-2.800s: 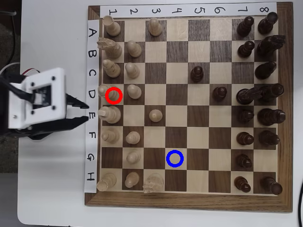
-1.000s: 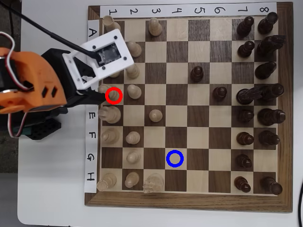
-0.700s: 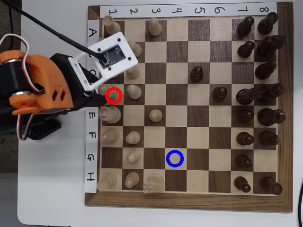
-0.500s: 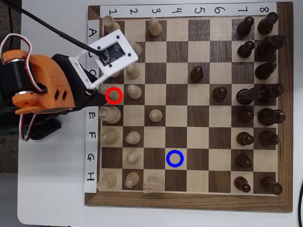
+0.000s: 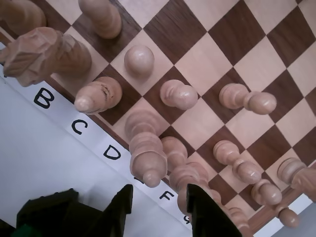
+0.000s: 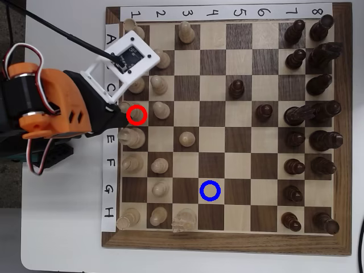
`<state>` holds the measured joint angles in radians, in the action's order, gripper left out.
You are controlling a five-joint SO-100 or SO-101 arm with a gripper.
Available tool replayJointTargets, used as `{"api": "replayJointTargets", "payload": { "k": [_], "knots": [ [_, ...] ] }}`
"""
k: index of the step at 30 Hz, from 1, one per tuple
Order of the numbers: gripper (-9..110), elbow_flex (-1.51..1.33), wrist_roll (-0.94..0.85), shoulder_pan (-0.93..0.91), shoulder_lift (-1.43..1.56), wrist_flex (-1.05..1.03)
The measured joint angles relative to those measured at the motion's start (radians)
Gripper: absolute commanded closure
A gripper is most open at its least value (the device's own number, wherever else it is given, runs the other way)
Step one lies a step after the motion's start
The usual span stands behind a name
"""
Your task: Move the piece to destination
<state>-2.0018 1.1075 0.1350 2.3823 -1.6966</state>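
Note:
The piece (image 6: 136, 115), pale cream with a rounded top, stands inside the red ring at the board's left edge, on row D. In the wrist view the piece (image 5: 146, 154) rises tall just beyond my two black fingers. My gripper (image 5: 160, 200) is open, one finger to each side of the piece's top and short of it, not touching. From overhead, the gripper (image 6: 120, 112) sits at the label strip under the orange arm, right beside the piece. The destination (image 6: 210, 191) is the light square with a blue ring, lower and to the right, with nothing on it.
Pale neighbours crowd the piece: a tall one (image 6: 132, 136) just below, a pawn (image 6: 162, 110) to its right, a bishop (image 5: 96, 96) and a knight (image 5: 39, 52) further along. A lone pawn (image 6: 186, 138) stands toward the ring. Dark pieces (image 6: 296, 116) fill the right columns.
The arm came from off the board's left side to the row D edge. Over the last second it has settled lower, the white camera housing drifting up-left. No piece has moved.

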Motion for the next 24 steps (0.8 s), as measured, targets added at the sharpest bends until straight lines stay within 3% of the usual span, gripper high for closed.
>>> {"api": "replayJointTargets", "payload": {
  "k": [24],
  "knots": [
    [85, -0.077, -0.049, 0.028, -0.014, 0.005]
  ]
}}
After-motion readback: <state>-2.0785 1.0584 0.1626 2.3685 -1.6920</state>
